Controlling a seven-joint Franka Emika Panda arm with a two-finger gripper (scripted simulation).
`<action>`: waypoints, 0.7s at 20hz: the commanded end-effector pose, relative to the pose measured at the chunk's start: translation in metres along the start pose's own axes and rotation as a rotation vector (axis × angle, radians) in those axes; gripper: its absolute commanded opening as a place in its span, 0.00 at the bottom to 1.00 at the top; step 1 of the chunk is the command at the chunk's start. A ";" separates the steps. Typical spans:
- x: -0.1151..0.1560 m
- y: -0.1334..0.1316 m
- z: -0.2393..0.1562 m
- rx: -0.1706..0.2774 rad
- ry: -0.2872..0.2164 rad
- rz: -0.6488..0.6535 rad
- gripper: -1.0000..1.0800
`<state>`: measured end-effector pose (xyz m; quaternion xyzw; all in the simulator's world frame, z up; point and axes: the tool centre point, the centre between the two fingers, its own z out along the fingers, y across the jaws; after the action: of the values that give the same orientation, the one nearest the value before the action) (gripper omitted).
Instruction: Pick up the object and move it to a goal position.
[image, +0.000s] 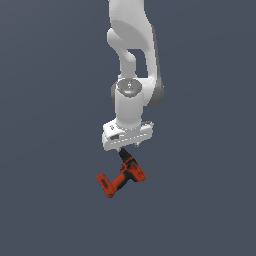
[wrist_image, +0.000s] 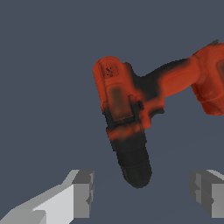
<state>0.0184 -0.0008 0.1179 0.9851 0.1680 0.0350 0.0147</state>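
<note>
Your claw (wrist_image: 142, 192) is spread wide with nothing in it, its 2 fingers (wrist_image: 81, 192) standing apart on either side of the drill's (image: 122, 177) black chuck without touching it. The drill lies just below the claw on the bare grey ground, chuck toward the claw and battery base away. You look to be in the approach step: next, descend over the body and close.
</note>
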 end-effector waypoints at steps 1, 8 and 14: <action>-0.002 0.002 0.013 -0.004 0.006 -0.071 0.81; -0.007 0.006 0.040 -0.011 0.021 -0.220 0.81; -0.009 0.006 0.053 -0.013 0.028 -0.290 0.81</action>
<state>0.0159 -0.0106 0.0676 0.9523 0.3008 0.0465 0.0234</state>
